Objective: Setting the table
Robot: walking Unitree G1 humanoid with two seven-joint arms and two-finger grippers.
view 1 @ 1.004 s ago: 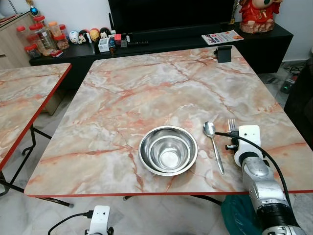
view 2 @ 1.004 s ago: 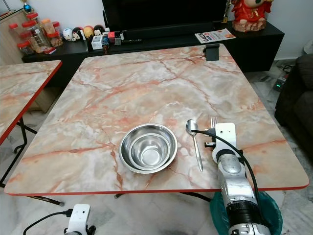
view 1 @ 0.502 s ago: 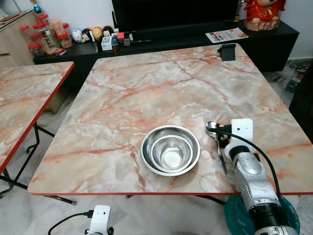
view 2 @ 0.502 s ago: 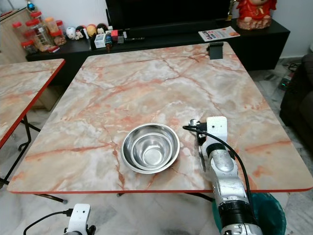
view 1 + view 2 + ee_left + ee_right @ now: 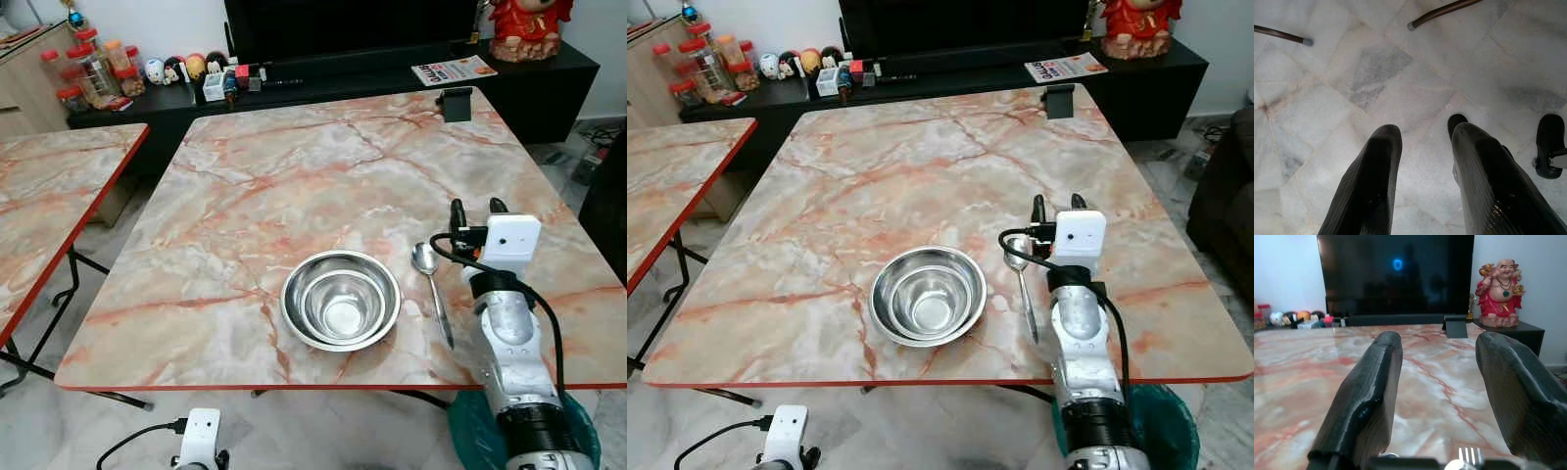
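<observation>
Currently, the marbled surface (image 5: 294,186) carries two nested steel bowls (image 5: 340,300), the smaller one seated inside the larger, near the edge closest to the robot. A spoon (image 5: 431,289) lies flat on the surface just to the right of the bowls, with its bowl end pointing away from the robot and its handle pointing toward the near edge.

The right hand (image 5: 475,208) is raised above the surface, right of the bowls and beyond the spoon's far end. Its two black fingers (image 5: 1369,396) stand wide apart with nothing between them, pointing toward the far side of the surface. In the right wrist view, the tines of a fork (image 5: 1469,455) show on the surface directly below the fingers; the arm covers the fork in the head views.

The left hand (image 5: 1422,147) hangs low, left of the bowls and below the level of the surface, over the pale tiled floor (image 5: 1400,83). Its fingers are parted with nothing between them.

A small black stand (image 5: 457,103) sits at the far right corner of the surface, well away from the bowls. A television (image 5: 1396,276) and a red figurine (image 5: 1502,293) stand beyond that far edge.
</observation>
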